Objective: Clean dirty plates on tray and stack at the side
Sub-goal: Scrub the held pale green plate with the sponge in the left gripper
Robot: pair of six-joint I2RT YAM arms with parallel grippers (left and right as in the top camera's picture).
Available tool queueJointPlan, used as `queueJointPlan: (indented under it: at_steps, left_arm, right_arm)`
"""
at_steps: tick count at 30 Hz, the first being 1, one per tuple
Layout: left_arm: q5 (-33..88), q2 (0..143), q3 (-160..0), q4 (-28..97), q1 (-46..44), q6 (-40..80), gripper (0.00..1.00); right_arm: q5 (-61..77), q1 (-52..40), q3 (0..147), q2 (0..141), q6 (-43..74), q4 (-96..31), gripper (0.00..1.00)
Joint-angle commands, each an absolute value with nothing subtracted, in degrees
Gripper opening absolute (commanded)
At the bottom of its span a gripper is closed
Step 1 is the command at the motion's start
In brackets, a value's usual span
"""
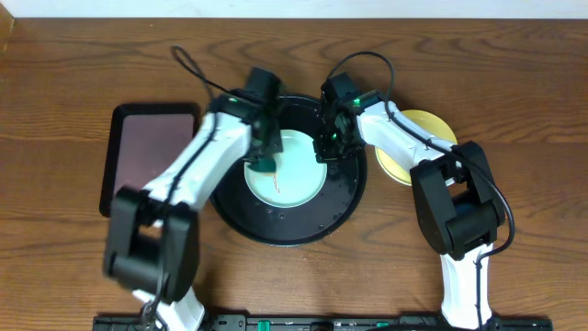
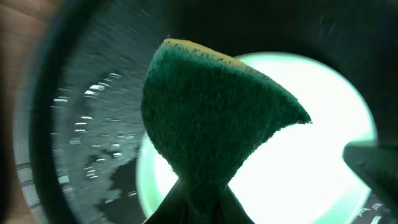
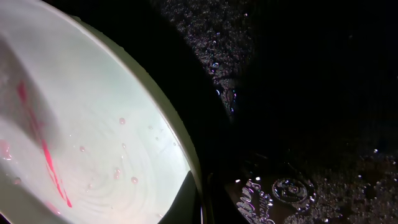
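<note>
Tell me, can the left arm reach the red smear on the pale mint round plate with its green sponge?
Probably yes. The left gripper holds the green sponge over the pale mint round plate, and nothing covers the red smear.

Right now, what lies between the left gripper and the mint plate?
A green sponge, pinched by the left gripper, over the mint plate; the left wrist view shows it.
</note>
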State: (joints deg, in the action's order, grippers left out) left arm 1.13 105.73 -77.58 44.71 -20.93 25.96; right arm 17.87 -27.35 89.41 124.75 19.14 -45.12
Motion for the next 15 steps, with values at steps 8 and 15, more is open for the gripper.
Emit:
queueJointPlan:
  at_steps: [8, 15]
  left_arm:
    - [0.89, 115.59, -76.99, 44.88, -22.44, 35.81, 0.08]
    - [21.47, 116.92, -76.99, 41.01, -24.27, 16.14, 0.07]
  right_arm:
    - [15.46, -27.49, 87.9, 125.75, 20.53, -44.99, 0.01]
    - [15.44, -27.46, 87.9, 125.75, 20.53, -44.99, 0.01]
